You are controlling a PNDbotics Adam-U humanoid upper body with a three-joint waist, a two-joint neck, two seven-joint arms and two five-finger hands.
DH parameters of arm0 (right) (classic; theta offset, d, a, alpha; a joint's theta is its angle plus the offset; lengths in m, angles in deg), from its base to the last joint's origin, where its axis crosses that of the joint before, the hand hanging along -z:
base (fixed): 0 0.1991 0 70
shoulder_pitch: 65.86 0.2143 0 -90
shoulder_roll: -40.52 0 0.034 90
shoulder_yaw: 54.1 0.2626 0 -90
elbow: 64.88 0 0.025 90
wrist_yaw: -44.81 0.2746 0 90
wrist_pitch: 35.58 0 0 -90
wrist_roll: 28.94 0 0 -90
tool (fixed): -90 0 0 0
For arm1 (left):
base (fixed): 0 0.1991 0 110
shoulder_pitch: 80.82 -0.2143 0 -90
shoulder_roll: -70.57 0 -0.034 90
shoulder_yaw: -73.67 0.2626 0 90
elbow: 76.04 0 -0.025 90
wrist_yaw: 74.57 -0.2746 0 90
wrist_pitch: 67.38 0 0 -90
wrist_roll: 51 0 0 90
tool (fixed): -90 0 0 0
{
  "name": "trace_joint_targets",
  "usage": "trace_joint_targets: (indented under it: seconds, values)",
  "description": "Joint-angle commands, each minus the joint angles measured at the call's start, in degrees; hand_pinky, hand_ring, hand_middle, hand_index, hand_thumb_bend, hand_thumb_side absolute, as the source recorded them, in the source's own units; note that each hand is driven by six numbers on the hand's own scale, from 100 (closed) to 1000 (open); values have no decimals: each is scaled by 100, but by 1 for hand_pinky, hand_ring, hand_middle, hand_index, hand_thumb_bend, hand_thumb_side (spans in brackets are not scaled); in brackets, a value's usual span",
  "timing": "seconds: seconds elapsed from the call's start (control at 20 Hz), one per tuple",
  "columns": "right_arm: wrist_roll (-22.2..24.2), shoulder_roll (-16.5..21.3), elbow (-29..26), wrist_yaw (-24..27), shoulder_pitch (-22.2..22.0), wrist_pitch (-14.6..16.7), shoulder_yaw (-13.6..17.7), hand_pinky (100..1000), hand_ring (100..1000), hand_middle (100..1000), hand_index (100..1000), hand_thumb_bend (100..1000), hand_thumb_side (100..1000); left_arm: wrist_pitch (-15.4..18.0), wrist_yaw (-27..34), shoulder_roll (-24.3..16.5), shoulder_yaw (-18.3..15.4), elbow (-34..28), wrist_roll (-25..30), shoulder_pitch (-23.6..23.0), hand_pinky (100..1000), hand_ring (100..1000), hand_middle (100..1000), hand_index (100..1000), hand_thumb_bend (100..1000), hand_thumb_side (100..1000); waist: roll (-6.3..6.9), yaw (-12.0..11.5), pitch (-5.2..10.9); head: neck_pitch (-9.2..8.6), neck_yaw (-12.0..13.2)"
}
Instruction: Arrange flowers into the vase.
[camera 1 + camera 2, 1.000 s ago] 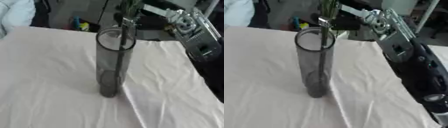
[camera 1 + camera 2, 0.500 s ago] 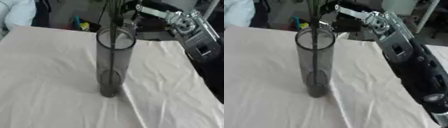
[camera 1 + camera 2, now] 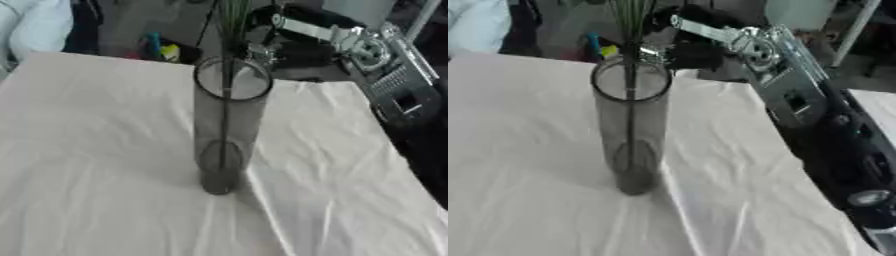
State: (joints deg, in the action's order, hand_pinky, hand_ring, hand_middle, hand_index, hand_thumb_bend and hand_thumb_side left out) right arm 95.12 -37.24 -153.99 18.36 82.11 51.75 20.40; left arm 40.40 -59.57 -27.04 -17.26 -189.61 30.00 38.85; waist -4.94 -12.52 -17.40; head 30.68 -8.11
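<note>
We see the tall smoked-glass vase (image 3: 223, 135) standing upright on the white-covered table (image 3: 96, 150), green stems (image 3: 630, 60) already inside it, while our right hand (image 3: 684, 52) is near them just behind the rim, not closed around them.

You can't see the flower heads: the green stems (image 3: 231, 20) run off the top edge above the vase (image 3: 224, 125). Your right hand (image 3: 686, 52), upper centre behind the rim, is open, its silver fingers not closed around the stems. The coloured bits (image 3: 162, 48) at upper left are too small to identify.
</note>
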Motion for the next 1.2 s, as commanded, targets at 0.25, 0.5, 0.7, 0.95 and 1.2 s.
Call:
trace_joint_targets:
  seconds: [0.25, 0.5, 0.7, 0.95, 1.2]
  values:
    - [31, 235, -109, 88, 57, 49, 135, 760, 943, 860, 928, 312, 1000, 4, 20, -101, -48, -102, 13, 62, 732, 855, 911, 954, 100, 1000, 26, -4, 9, -62, 23]
    - [70, 346, -220, 216, -34, 79, 227, 763, 948, 860, 928, 311, 1000, 9, 15, -107, -53, -102, 11, 63, 732, 855, 911, 954, 100, 1000, 30, 10, 0, -68, 36]
    - [63, 446, -385, 393, -126, 83, 337, 763, 949, 859, 928, 323, 1000, 10, 9, -108, -58, -102, 8, 57, 732, 855, 911, 954, 100, 1000, 36, 26, -9, -69, 48]
    - [51, 584, -583, 512, -236, 35, 441, 763, 947, 858, 928, 329, 1000, 13, 3, -110, -62, -102, 4, 55, 732, 856, 911, 954, 100, 1000, 41, 47, -15, -71, 55]
    - [16, 762, -836, 568, -416, 20, 582, 763, 946, 857, 928, 323, 1000, 21, -7, -117, -74, -102, -6, 47, 732, 856, 912, 954, 100, 1000, 53, 60, -26, -45, 75]
